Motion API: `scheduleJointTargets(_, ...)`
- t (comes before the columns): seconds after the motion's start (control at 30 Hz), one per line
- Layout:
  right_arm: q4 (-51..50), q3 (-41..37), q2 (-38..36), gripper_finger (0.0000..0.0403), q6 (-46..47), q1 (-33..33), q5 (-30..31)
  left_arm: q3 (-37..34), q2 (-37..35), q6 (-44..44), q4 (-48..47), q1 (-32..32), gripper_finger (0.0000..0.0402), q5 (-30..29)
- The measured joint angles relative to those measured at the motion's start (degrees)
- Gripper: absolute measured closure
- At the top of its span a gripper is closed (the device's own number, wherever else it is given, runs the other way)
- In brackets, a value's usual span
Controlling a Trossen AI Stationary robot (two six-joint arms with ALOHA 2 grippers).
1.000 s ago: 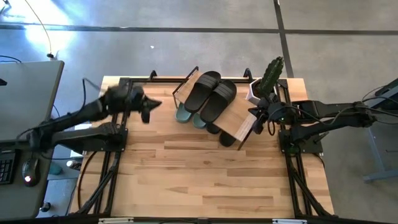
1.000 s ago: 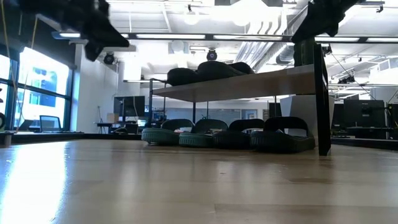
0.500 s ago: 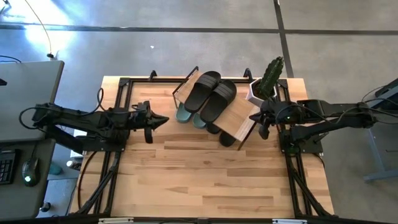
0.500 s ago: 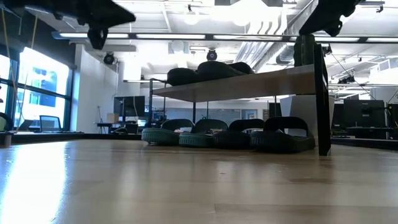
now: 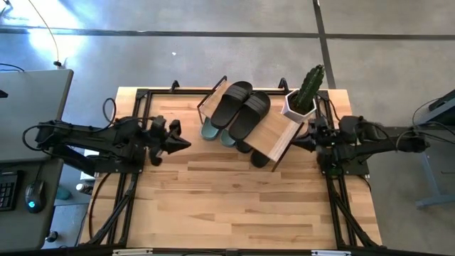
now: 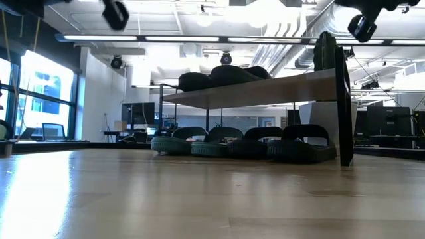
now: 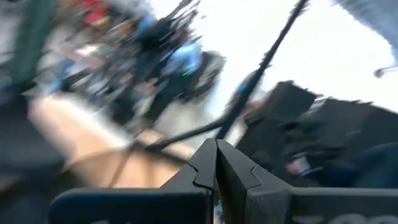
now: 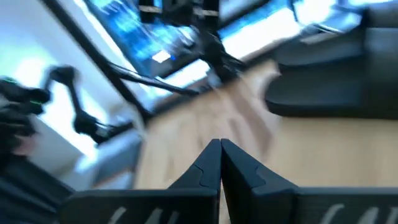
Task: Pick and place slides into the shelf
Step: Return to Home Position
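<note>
The shelf (image 5: 279,136) stands at the table's far middle, set at a slant. Two black slides (image 5: 242,108) lie side by side on its wooden top. Under it, on the table, a green pair (image 6: 192,144) and a black pair (image 6: 292,147) stand in a row. My left gripper (image 5: 185,144) hovers shut to the left of the shelf and points at it. My right gripper (image 5: 294,145) hovers shut by the shelf's right end and points left. Both hold nothing and show shut in their wrist views (image 7: 216,163) (image 8: 220,163).
A cactus in a white pot (image 5: 304,96) stands at the far right, just behind the shelf's right end. A black frame (image 5: 142,96) runs along the table's edges. Bare wooden tabletop (image 5: 227,206) spreads in front of the shelf.
My left arm has swung from the far left toward the near edge, and its gripper has tipped up to level. My right gripper has shifted slightly toward the near edge and tipped up from pointing down. Both stay shut; the slides have not moved.
</note>
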Motion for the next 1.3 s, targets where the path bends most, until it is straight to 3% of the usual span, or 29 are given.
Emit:
scheduleJointTargets(0.2,16.0,-5.8,-3.1,0.0403,1.2,0.0,-3.6,0.1,-0.9,3.8,9.2,0.0,0.0402,5.7)
scheduleJointTargets(0.53,37.0,-2.9,-3.6,0.0403,-1.4,-0.2,-2.6,0.0,-5.2,7.1,16.3,0.1,0.0402,6.9)
scheduleJointTargets(0.9,37.4,5.9,-5.5,0.0403,-9.0,-0.1,-1.5,0.0,-22.1,10.3,9.2,0.1,0.0402,3.5)
scheduleJointTargets(1.1,35.6,1.6,-10.5,0.0403,-9.4,-0.1,-2.3,0.0,-28.3,10.5,0.8,0.1,0.0402,-1.2)
scheduleJointTargets(1.3,35.7,-5.3,-20.1,0.0403,-6.6,-0.1,-2.5,0.0,-29.4,11.2,-1.7,0.1,0.0402,-3.2)
